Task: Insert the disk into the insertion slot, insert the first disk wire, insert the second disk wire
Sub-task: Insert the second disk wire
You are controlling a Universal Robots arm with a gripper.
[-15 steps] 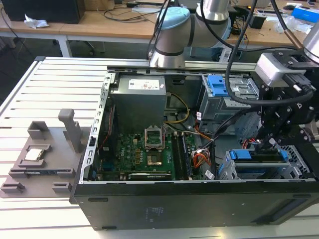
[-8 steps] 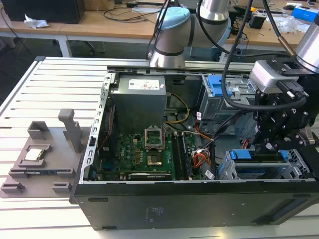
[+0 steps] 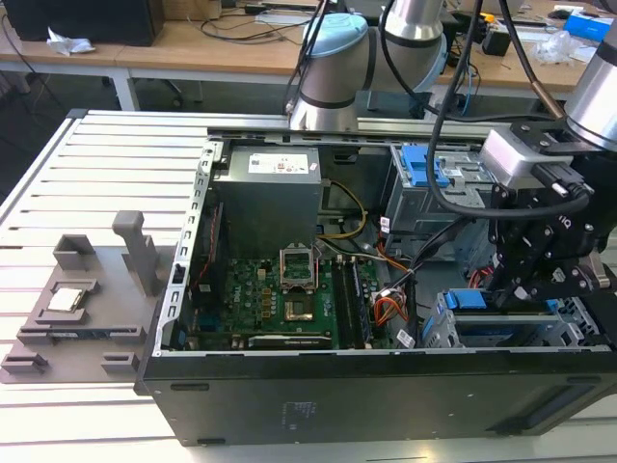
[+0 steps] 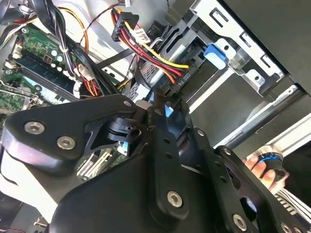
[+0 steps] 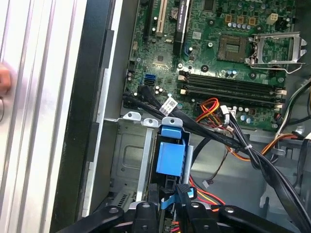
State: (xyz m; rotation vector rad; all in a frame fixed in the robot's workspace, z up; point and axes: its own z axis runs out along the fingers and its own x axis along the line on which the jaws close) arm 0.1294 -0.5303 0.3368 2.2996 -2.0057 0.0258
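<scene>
Disk (image 5: 170, 158), framed in blue and seated in the insertion slot (image 5: 127, 160) of the open computer case (image 3: 318, 405), is approached by the gripper (image 5: 167, 194), its fingers (image 5: 181, 191) part open.

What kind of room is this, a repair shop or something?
More likely a robotics lab or test workshop: an open computer case lies on a slatted metal table, a robot arm reaches in, and cluttered wooden benches stand behind.

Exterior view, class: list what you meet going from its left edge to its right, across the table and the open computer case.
Grey fixture → motherboard → orange wires → disk in the slot, with the end effector above it.
</scene>
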